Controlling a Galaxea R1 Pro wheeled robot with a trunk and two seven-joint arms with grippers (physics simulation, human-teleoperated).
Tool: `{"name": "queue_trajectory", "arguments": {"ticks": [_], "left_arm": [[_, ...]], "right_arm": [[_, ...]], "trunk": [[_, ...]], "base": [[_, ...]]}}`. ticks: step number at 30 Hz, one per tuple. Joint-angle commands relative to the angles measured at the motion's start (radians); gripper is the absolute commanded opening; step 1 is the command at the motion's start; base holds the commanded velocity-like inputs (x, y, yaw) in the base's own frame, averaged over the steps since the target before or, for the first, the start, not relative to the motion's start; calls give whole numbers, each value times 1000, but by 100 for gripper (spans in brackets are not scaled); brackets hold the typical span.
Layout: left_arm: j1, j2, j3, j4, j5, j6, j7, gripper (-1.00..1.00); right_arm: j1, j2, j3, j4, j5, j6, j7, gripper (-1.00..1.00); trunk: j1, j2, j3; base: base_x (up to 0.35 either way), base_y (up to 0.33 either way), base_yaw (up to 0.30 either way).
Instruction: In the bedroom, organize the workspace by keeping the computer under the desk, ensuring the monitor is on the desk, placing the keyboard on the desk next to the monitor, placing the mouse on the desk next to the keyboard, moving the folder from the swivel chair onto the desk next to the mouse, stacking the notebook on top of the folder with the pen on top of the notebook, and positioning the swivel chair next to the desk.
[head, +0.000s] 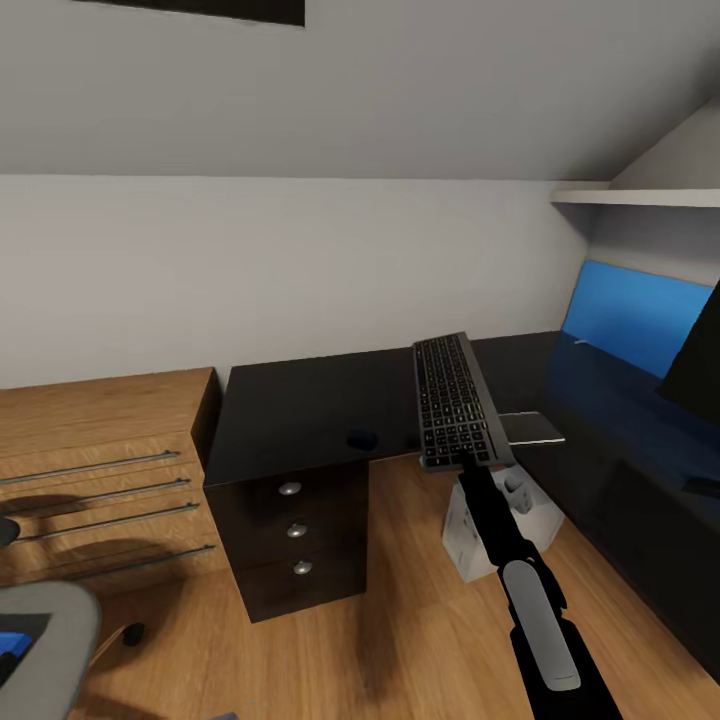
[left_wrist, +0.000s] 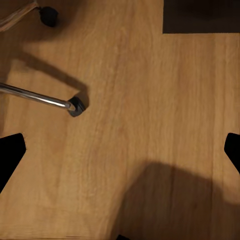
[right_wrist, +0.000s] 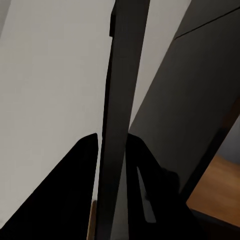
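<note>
The right end effector (head: 468, 462) is clamped on the near short edge of the keyboard (head: 455, 400), holding it in the air above the inner corner of the desk (head: 290, 415). In the right wrist view the keyboard (right_wrist: 120, 115) runs edge-on between the two dark fingers (right_wrist: 60, 200), which pinch its thin frame. It looks like a long, slim, stiff board, fairly light. Gripped at one end, it probably levers against the fingers and could swivel or slip on its smooth frame, so a slow, level set-down seems wise.

The mouse (head: 362, 438) lies on the desk near its front edge, close to the keyboard's likely landing spot and easily knocked. A flat silvery plate (head: 530, 428) lies on the desk just beside the keyboard. The computer (head: 500, 525) stands on the floor below the held keyboard. The monitor (head: 700, 355) shows at the picture's right edge.

The left end effector (left_wrist: 120, 155) hangs over the wood floor (left_wrist: 150, 100) with its fingers spread wide, holding nothing, near a chrome leg and castor of the swivel chair (left_wrist: 75, 106).
</note>
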Motion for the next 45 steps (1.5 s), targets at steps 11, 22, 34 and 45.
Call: {"name": "queue_trajectory", "arguments": {"ticks": [11,22,34,45], "left_arm": [[-1,-5,-13,19,24,-21,4,100],[-1,-9,-20,57,23,-20,1,100],[-1,-21,-17,98,22,-21,-64,100],[-1,-50,-17,140,18,-22,-70,100]], "right_arm": [[1,5,-3,5,23,5,13,-100],[7,6,0,14,25,3,16,-100],[11,8,5,17,27,-22,15,-100],[11,7,8,18,27,-50,14,-100]], "trunk": [[0,-1,-1],[0,-1,-1],[0,-1,4],[0,-1,13]], "base": [[0,0,0],[0,0,0],[0,-151,99],[-33,-309,180]]}}
